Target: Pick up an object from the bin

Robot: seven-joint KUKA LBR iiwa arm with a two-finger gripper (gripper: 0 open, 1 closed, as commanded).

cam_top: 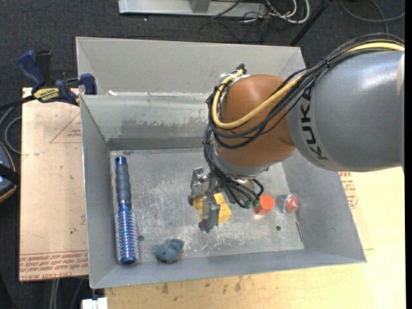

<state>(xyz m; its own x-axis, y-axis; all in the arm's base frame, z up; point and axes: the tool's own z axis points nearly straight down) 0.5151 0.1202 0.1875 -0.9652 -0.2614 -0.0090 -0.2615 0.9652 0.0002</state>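
Note:
My gripper point(205, 206) hangs over the middle of the bin floor, just under the orange dome. A small yellow block point(221, 212) sits between and against its fingers, low over the floor. An orange-red round piece point(263, 203) lies just right of the gripper, and a red and clear small thing point(291, 204) lies further right. A blue-grey lump point(168, 251) rests near the front wall, left of the gripper.
A long blue hairbrush point(123, 211) lies along the left wall, handle toward the back. The arm and its cables cover the right back part of the bin.

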